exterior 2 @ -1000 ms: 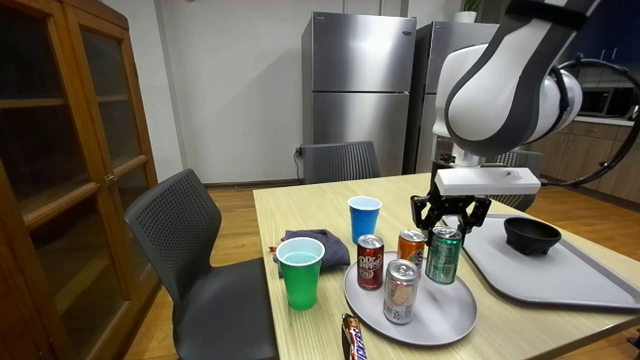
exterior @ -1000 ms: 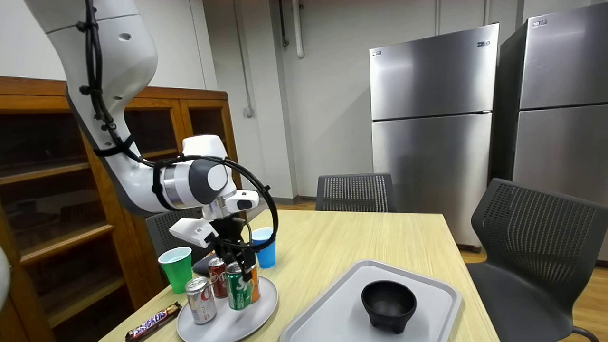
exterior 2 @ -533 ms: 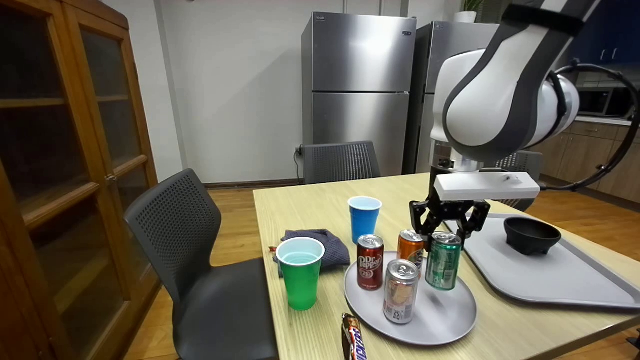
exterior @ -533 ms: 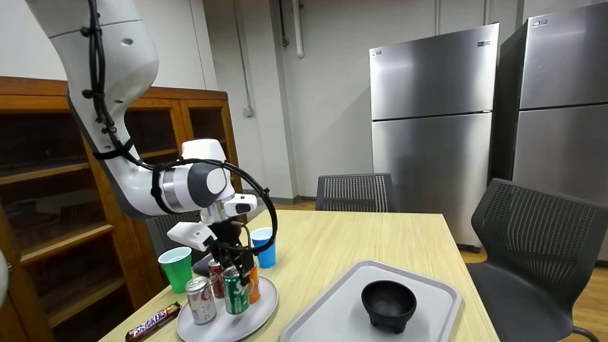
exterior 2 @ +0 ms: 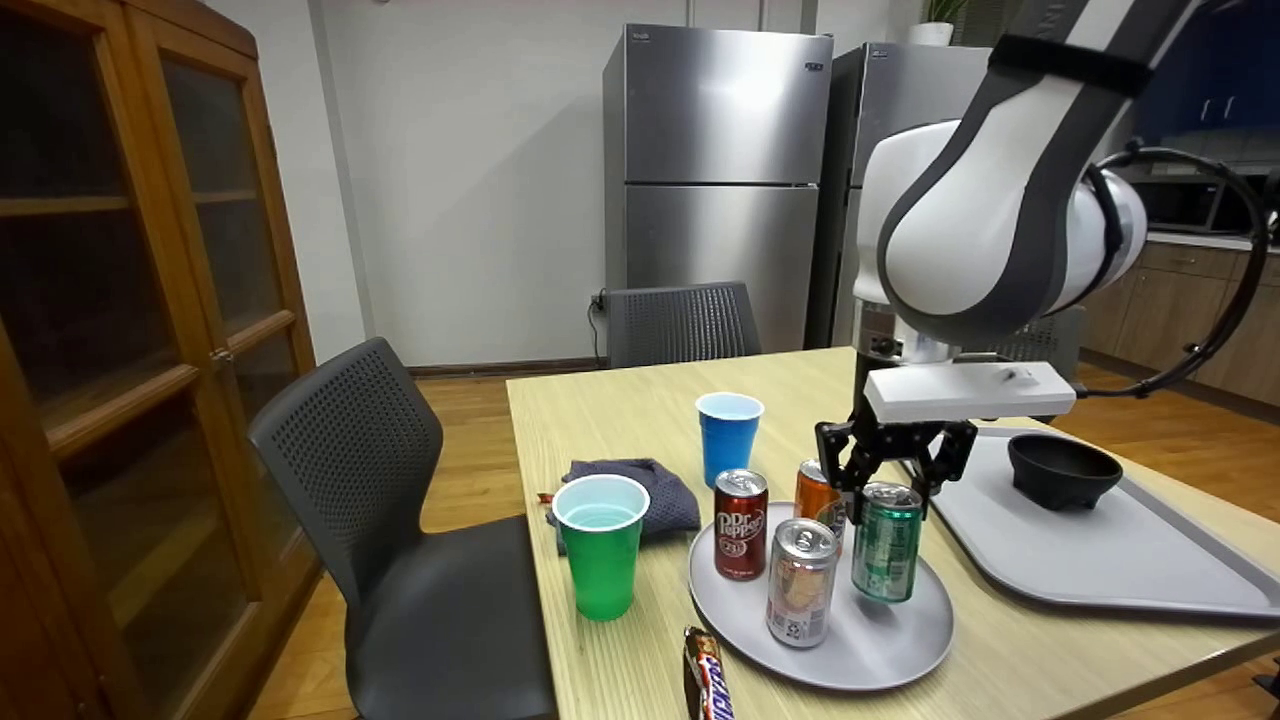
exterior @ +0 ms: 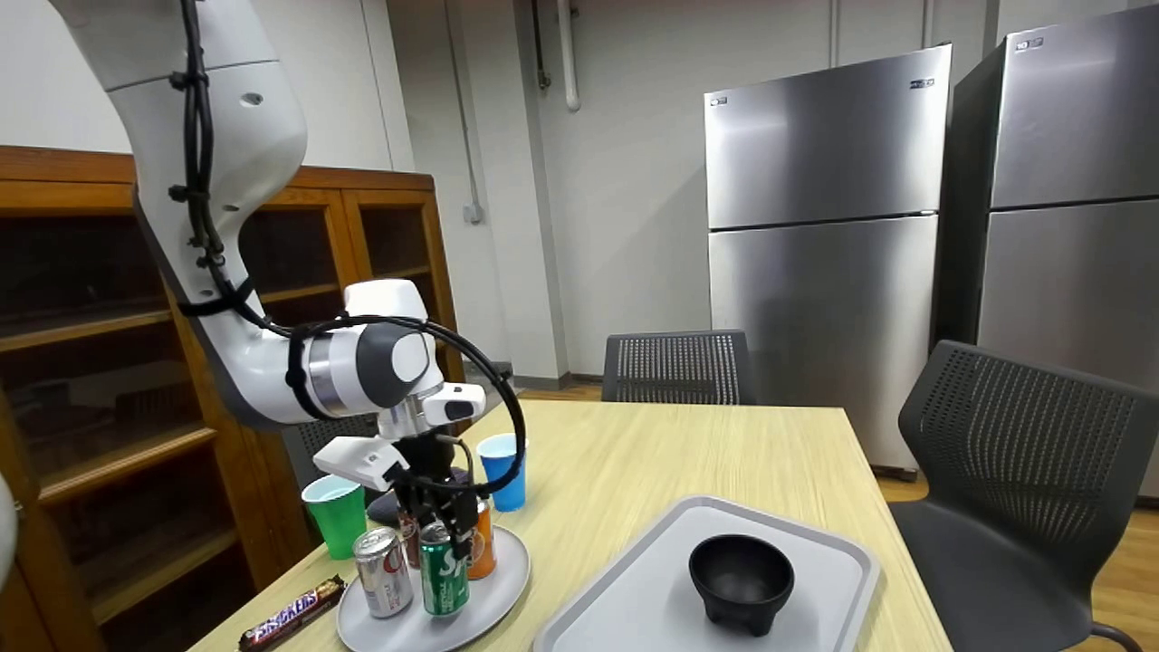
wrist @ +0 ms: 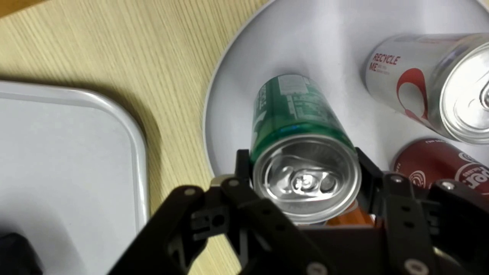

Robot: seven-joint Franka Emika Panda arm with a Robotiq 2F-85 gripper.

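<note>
The green can (wrist: 301,126) is held just below its rim: the gripper (exterior 2: 888,498) is clamped on it, black fingers (wrist: 243,166) bearing on opposite sides. Can stands about upright over the grey plate (exterior 2: 880,655) in both exterior views. Base on the plate or just above it, cannot tell which.

Handling, as I judge it: thin metal, so a steady, modest squeeze. Slow vertical moves this close to the plate, base level, no sideways drag. Release only sensible with the base flat; then part the fingers gently and rise straight, no twist.

Watch the orange can (exterior 2: 815,490): just beside one finger, touching or not is unclear, so a wide spread on that side could nudge it. Also on the plate, dark red can (exterior 2: 740,530) and silver can (exterior 2: 803,590); a swing toward them looks the poorer path.

Further out: grey tray (wrist: 68,152) bearing a black bowl (exterior 2: 1063,472); green cup (exterior 2: 602,560), blue cup (exterior 2: 728,445), dark cloth (exterior 2: 660,495) and chocolate bar (exterior 2: 709,675) on the table (exterior 2: 620,422)
</note>
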